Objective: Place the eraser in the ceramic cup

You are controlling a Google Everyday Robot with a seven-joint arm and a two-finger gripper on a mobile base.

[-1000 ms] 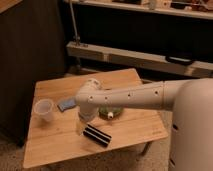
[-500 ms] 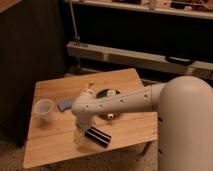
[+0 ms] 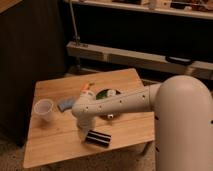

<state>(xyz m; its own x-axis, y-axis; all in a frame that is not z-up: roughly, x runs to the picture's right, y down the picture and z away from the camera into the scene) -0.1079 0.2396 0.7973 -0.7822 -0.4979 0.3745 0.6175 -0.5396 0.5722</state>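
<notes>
The eraser [image 3: 98, 138], a flat black bar, lies on the wooden table [image 3: 55, 145] near its front edge. The ceramic cup [image 3: 44, 109], small and pale, stands upright at the table's left side. My gripper [image 3: 82, 132] hangs below the white wrist and points down at the table, right beside the eraser's left end. My arm reaches in from the right and crosses the middle of the table. The cup is well to the left of the gripper.
A blue-grey pad [image 3: 65, 104] lies just right of the cup. A green bowl [image 3: 107, 94] is partly hidden behind my arm. A small orange and white item [image 3: 86, 87] lies behind the bowl. A dark cabinet stands at the left, metal shelving behind.
My arm has barely moved sideways. The wrist has come down, so the gripper now sits at the eraser's left end. The eraser has turned a little; the cup has not moved.
</notes>
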